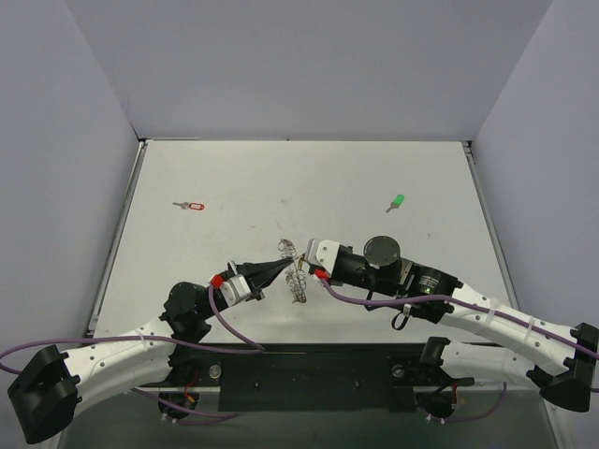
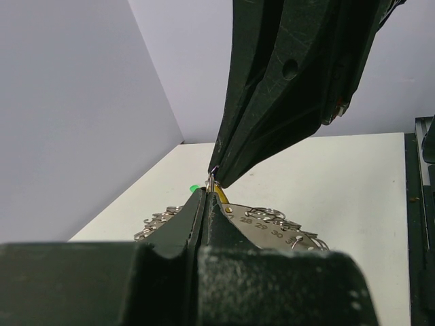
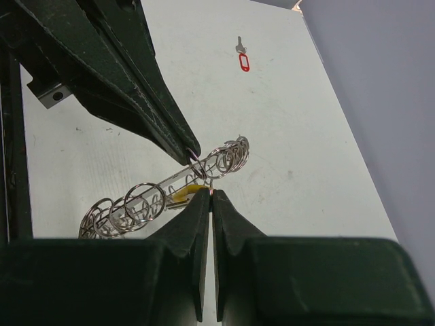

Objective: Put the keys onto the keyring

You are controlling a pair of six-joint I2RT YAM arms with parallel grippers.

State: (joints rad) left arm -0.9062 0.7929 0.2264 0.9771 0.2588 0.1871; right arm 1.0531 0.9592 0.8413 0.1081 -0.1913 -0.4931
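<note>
Both arms meet near the front-centre of the worktop [image 1: 281, 178]. The keyring [image 1: 298, 288] sits between the two tips, nearer the arm bases than the far edge. From the top cam it reads as a narrow slanted strip, so it looks tipped up on edge, not flat. Can't tell if its lower end touches the surface.

L side: left hand [image 1: 279, 269] comes in from the left w/ fingers [image 2: 183, 224] pressed together, no gap. In the R wrist cam its tip is nipped on one small wire loop on the keyring's rim.

R side: right hand [image 1: 306, 272] comes in from the right, fingers [image 3: 194, 224] also together, only a hairline slit between them. Its tip sits right at the rim, just beside the L tip. I can't tell whether it's pinching a rim loop or the key next to it.

Yellow key [image 3: 183, 195] is at the rim, touching the loops, just beside the R tip. Only its coloured head shows, blade hidden.

Rim is a row of small overlapping wire loops. The L wrist cam shows a flat plate inside w/ numbers 28, 29, 30.

Other keys are loose and well apart from the hands. Red key [image 1: 193, 205] lies far left. Green key [image 1: 397, 201] lies far right, past the R arm's wrist.
</note>
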